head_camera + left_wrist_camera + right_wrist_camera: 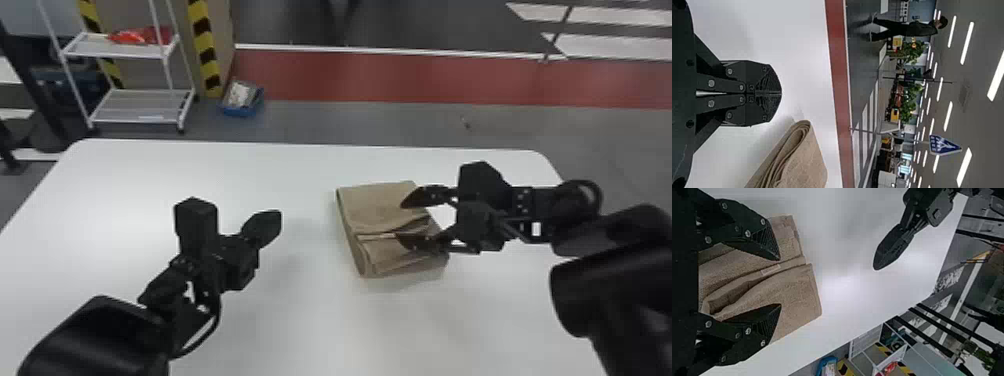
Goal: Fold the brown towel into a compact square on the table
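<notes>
Head view: the brown towel [375,206], folded into a thick, layered packet, lies on the white bench [150,175], right of its middle. Bare surface runs between it and the far edge, which ends in rounded corners, and a wider stretch parts it from the left pincer [279,220]. The near edge is cut off, and the right edge passes behind the right arm [615,280]. The right pincer [401,221] reaches over the towel's right side, hiding some of it; whether the fingertips touch the cloth, I cannot tell.

In the left wrist view, the left pincer [781,93] has its fingers together; the towel is cut off by the frame. In the right wrist view, the right pincer's fingers stand apart over the towel's folds, near a pale label [770,269].
</notes>
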`<state>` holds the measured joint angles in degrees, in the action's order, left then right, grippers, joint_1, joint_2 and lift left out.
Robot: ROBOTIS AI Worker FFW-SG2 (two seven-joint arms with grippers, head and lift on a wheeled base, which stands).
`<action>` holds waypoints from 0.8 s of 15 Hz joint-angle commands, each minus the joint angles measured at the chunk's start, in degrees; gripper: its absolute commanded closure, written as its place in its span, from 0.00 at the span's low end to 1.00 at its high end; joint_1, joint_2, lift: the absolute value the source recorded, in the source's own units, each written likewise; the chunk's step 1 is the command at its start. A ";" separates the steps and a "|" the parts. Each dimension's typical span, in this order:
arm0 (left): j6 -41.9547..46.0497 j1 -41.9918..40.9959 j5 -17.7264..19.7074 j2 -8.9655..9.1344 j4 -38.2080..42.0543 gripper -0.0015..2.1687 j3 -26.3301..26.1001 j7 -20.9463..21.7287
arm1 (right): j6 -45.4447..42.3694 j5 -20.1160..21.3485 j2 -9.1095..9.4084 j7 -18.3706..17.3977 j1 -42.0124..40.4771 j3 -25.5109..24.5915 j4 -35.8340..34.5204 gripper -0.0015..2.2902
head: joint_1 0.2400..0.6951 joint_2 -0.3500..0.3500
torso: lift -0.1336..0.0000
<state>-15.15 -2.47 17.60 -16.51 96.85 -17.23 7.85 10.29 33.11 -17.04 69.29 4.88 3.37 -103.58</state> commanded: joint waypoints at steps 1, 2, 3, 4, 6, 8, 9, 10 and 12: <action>-0.81 -0.08 -0.20 -0.02 0.09 0.79 0.09 -0.03 | 0.05 3.81 -0.01 -0.29 0.57 1.55 0.40 0.26 | 1.00 0.41 | 0.07; -0.98 -0.08 -0.28 -0.02 0.09 0.79 0.09 -0.03 | 0.05 4.95 -0.01 -0.47 1.10 2.34 0.75 0.26 | 1.00 0.42 | 0.07; -0.98 -0.16 -0.37 -0.02 0.00 0.79 0.09 -0.03 | 0.05 7.06 -0.01 -0.91 1.36 3.84 1.36 0.26 | 1.00 0.42 | 0.07; -0.98 -0.25 -0.46 -0.02 0.09 0.79 0.09 -0.03 | 0.22 7.94 0.16 -0.91 2.07 4.72 2.42 0.26 | 1.00 0.42 | 0.07; -0.98 -0.52 -0.46 -0.02 0.09 0.79 0.44 -0.03 | 0.57 8.73 0.34 -0.91 3.47 6.30 4.88 0.28 | 1.00 0.43 | 0.07; -0.98 -0.87 -0.55 -0.02 0.09 0.79 0.53 -0.03 | 0.57 9.78 0.51 -1.26 4.09 7.53 6.64 0.28 | 1.00 0.44 | 0.07; -0.98 -0.96 -0.55 -0.02 0.09 0.79 0.53 -0.03 | 0.57 10.40 0.69 -2.05 4.09 7.62 6.90 0.28 | 1.00 0.44 | 0.07; -0.98 -1.04 -0.55 -0.02 0.18 0.79 0.53 -0.03 | 0.57 10.75 0.78 -2.23 4.44 7.70 7.08 0.28 | 1.00 0.44 | 0.07; -0.98 -1.22 -0.55 -0.02 0.18 0.79 0.53 0.06 | 0.75 11.10 0.78 -2.66 5.14 8.14 7.78 0.28 | 1.00 0.44 | 0.07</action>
<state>-16.13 -3.56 17.05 -16.52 96.98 -16.70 7.89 10.96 43.87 -16.25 66.74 9.51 11.15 -96.21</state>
